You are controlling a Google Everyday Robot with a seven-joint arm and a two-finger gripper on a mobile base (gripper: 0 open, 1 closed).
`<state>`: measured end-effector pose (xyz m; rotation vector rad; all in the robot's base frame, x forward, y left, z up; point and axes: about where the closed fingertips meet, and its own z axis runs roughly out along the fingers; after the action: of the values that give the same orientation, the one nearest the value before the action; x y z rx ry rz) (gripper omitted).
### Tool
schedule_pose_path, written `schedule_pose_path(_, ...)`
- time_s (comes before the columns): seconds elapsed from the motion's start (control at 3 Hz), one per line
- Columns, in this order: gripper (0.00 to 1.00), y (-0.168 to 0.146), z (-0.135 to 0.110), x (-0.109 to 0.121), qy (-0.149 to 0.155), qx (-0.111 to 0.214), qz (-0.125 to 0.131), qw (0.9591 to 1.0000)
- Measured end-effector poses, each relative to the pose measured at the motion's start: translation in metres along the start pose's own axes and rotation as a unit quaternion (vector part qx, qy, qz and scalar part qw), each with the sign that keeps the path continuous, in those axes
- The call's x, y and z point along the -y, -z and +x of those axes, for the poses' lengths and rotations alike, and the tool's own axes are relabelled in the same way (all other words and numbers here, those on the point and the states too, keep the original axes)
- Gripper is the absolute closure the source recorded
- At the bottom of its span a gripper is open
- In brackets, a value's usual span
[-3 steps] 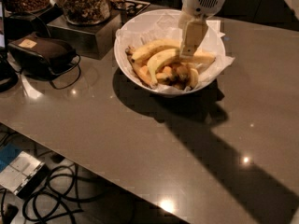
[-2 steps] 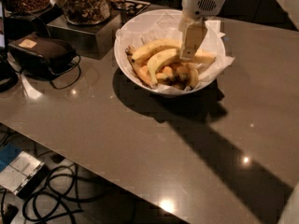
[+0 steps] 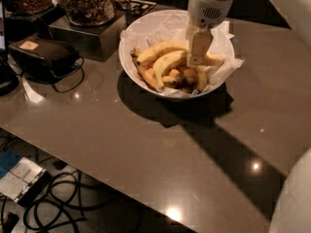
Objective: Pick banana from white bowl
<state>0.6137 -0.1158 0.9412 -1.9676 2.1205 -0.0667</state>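
The white bowl (image 3: 141,33), lined with crinkled white paper, stands at the back middle of the dark table. Several bananas lie in it. The banana (image 3: 158,50), long, curved and pale yellow, lies across the top of the pile from the left rim toward the right. A shorter yellow banana (image 3: 167,63) lies just under it, and small orange-yellow ones (image 3: 187,77) are at the front. My gripper (image 3: 198,50) reaches down from above into the bowl. Its tip is at the long banana's middle and hides part of it.
Glass jars of nuts (image 3: 87,3) stand on a metal box (image 3: 85,35) at the back left. A black case with a cable (image 3: 43,55) lies left of the bowl. The table's front edge runs diagonally, with cables on the floor (image 3: 58,205) below. My white body (image 3: 296,198) is at lower right.
My gripper has come down slightly into the bowl, closer onto the bananas. The bowl and bananas have not moved.
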Motion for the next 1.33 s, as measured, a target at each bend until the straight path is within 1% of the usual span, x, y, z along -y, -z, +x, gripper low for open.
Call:
schedule_pose_path(1.0,0.36,-0.023,0.003,0.000,0.000,0.007,-0.025,0.9997)
schedule_pose_path(1.33,0.37,-0.029,0.004,-0.002,-0.002,0.012,-0.033,0.9994)
